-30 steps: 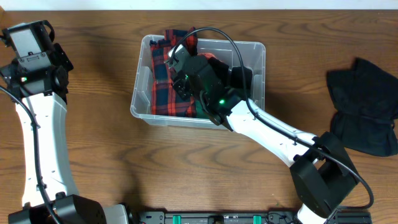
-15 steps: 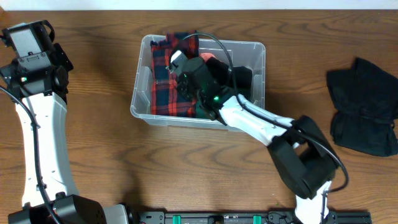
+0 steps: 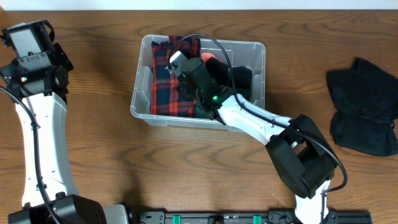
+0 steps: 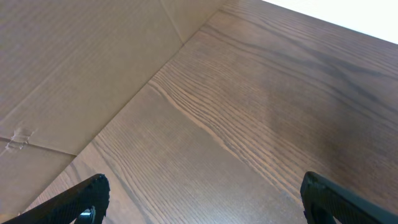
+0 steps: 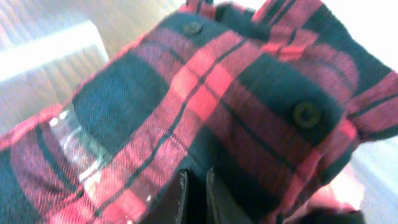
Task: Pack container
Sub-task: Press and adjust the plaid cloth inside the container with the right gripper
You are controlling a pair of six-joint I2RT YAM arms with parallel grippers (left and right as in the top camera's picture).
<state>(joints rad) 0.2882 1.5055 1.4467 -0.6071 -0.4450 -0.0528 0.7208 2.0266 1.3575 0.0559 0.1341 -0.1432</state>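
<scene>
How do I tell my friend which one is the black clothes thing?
Find the clear plastic container in the middle of the wooden table. Look far to its right: a crumpled black garment lies alone on the wood. Unlike the red plaid shirt, it is plain black and outside the container.

My overhead feed is filled by a dark brown wood-grain table (image 3: 99, 143), evenly lit, with a white strip (image 3: 249, 4) along its 12 o'clock edge. On the left wrist feed, a creased brown cardboard panel (image 4: 74, 56) meets the tabletop toward 10 o'clock.
</scene>
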